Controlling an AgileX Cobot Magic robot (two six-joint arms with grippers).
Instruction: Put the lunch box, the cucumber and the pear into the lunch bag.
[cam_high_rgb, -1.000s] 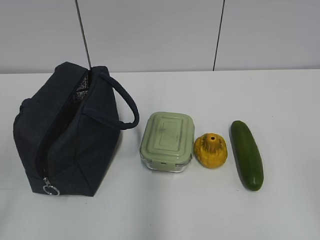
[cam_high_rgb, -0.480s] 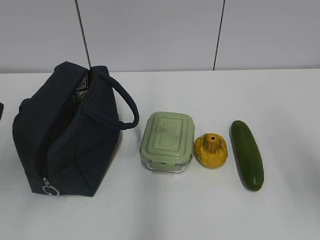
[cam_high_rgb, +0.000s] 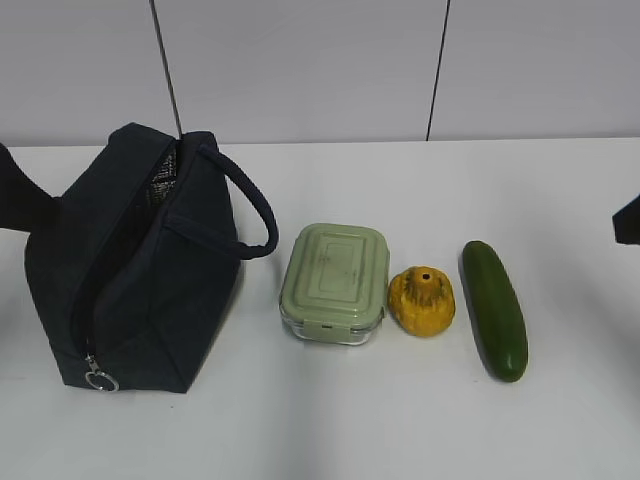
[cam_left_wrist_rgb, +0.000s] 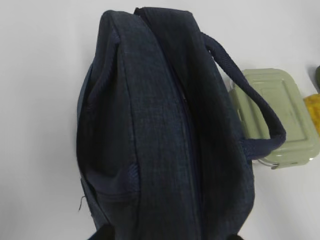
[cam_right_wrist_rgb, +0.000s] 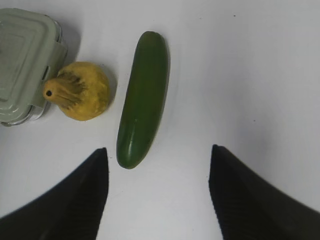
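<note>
White table (cam_high_rgb: 400, 420) before pale wall (cam_high_rgb: 300, 70) with 2 dark seams.

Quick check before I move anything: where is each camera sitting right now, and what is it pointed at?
Exterior: in front of the table, slanting down at lunch bag, lunch box, pear, cucumber; dark arm parts at both side edges.
Left wrist: above the lunch bag, looking down; only dark claw tips at the bottom edge.
Right wrist: above the table, looking down at the cucumber and pear; open right claw in view.
Shared: all three show the lunch box.
</note>
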